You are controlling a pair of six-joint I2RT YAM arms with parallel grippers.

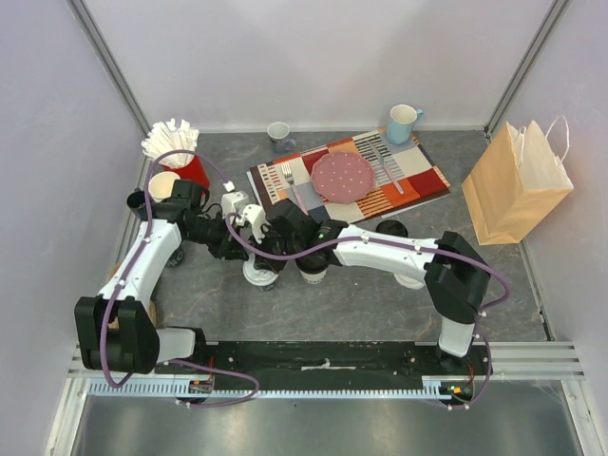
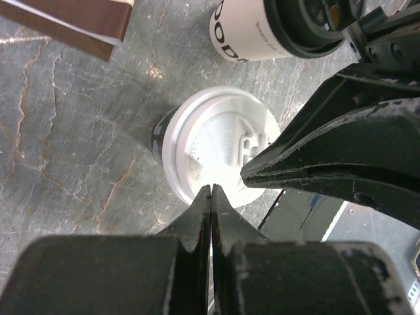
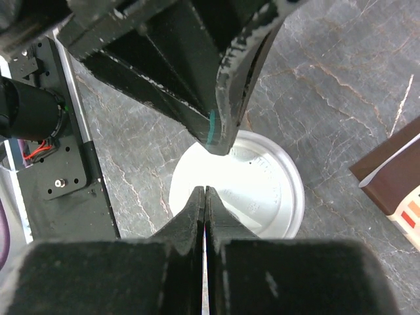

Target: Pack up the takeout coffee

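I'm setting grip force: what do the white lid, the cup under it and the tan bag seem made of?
White lid: thin moulded plastic, slight sheen, embossed ridges. Black cup: probably coated paper; only a sliver shows. Tan bag: matte kraft paper, creased, with white handles.

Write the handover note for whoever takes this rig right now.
Left gripper: shut, empty, over the black cup with white lid.
Right gripper: shut, empty, over the same lid, opposite the left one.
Cream cup with black lid: stands free on the table beside the black cup.
Paper bag: upright at the right side, apart from both cups.
Done: nothing packed.
Left: both cups, presumably into the bag.
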